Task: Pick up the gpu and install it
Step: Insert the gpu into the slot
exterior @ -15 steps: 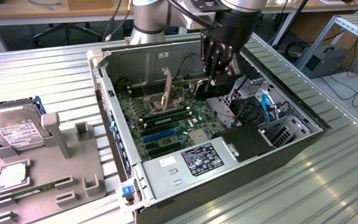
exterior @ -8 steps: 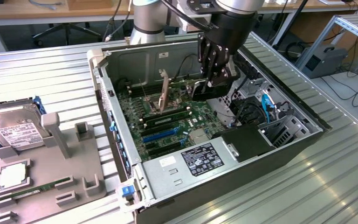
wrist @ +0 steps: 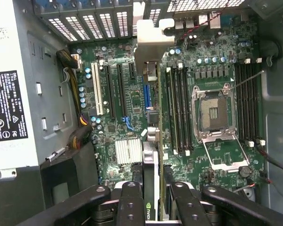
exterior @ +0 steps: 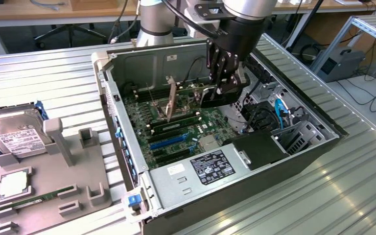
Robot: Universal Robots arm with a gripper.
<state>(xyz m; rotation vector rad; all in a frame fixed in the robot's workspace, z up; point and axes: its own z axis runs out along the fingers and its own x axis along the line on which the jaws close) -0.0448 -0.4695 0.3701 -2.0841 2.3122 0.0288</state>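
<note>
My gripper (wrist: 153,193) is over the open computer case (exterior: 119,112), shut on the gpu (wrist: 150,155). In the wrist view the card shows edge-on, and its silvery bracket (wrist: 148,42) points toward the case's slotted rear wall. The card hangs over the motherboard (wrist: 127,117), roughly in line with the blue expansion slot (wrist: 146,96). I cannot tell whether its edge touches the slot. In the exterior view the gripper (exterior: 224,93) holds the dark card (exterior: 209,100) over the middle of the board.
The power supply (exterior: 207,169) fills the case's near end. An open CPU socket (wrist: 212,110) and memory slots (wrist: 177,108) lie beside the card. Cables (exterior: 276,115) crowd the drive bay. Outside the case, a hard drive (exterior: 11,134) sits on a grey fixture (exterior: 44,186).
</note>
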